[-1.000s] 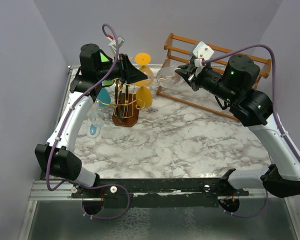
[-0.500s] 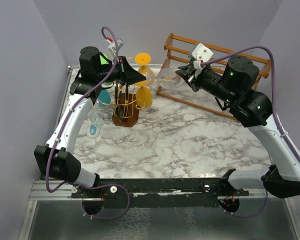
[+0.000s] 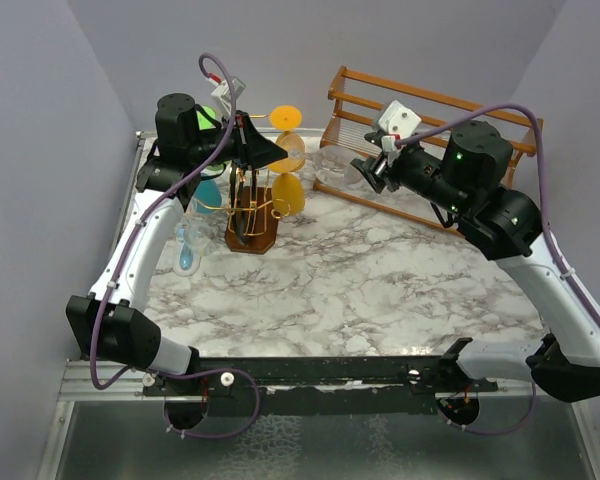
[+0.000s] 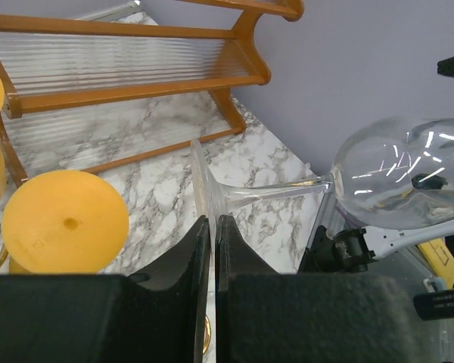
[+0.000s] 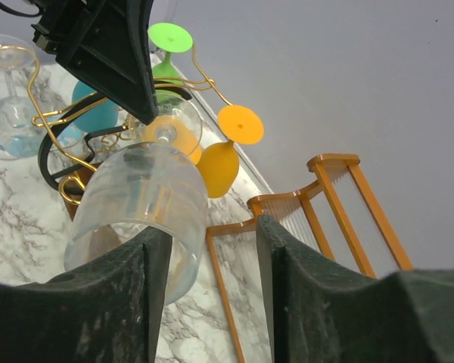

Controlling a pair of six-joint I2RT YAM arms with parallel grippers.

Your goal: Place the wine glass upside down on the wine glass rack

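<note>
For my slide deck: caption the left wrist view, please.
Left end effector pinches the foot of a sideways clear wine glass, wooden slatted rack behind.

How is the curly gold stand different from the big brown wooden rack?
The gold stand is thin curly wire on a small dark base; the wooden rack is thick straight bars and slats. The gold stand is narrow and upright; the wooden rack is wide. Coloured glasses hang upside down on the gold stand; I see none on the wooden rack. Both sit on the marble table.
</note>
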